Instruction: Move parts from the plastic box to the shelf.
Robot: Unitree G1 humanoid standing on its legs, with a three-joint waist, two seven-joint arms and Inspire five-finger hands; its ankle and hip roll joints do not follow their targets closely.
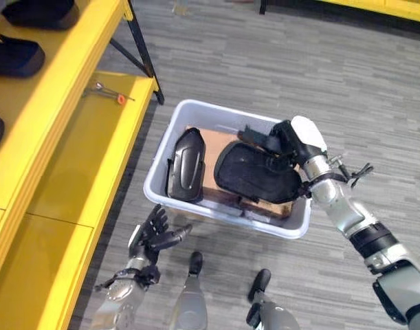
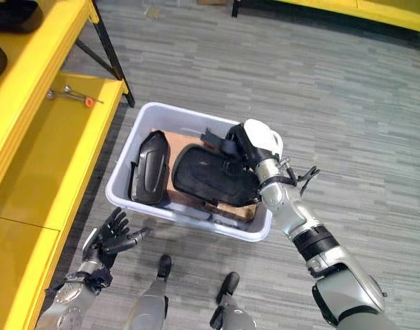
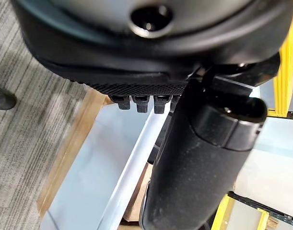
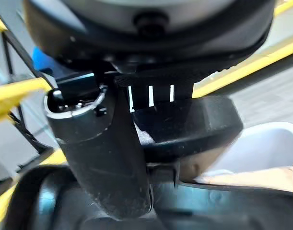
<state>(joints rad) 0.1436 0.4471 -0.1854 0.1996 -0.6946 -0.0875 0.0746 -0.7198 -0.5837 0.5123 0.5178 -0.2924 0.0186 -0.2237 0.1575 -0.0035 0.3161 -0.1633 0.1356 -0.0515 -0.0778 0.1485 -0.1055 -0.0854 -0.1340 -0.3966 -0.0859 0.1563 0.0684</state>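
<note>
A pale plastic box [image 1: 194, 107] stands on the floor beside the yellow shelf [image 1: 93, 158]. Inside it, on brown cardboard, lies a narrow black part [image 1: 185, 165] at the left; my right hand holds a large flat black part [image 1: 254, 173] above the box's right side. My right hand [image 1: 286, 141], with a white cover on its back, reaches in over the box's far right corner and is curled on the large part's upper edge; in the right wrist view the thumb [image 4: 103, 153] presses on that part [image 4: 189, 125]. Outside the box's near left corner, my left hand [image 1: 152, 234] hovers low with fingers spread and holds nothing.
Black parts [image 1: 16, 56] lie on the shelf's upper level at the far left. A small tool with an orange tip [image 1: 112, 93] rests on the lower level. A black shelf leg [image 1: 142, 48] stands just behind the box. Grey floor stretches to the right.
</note>
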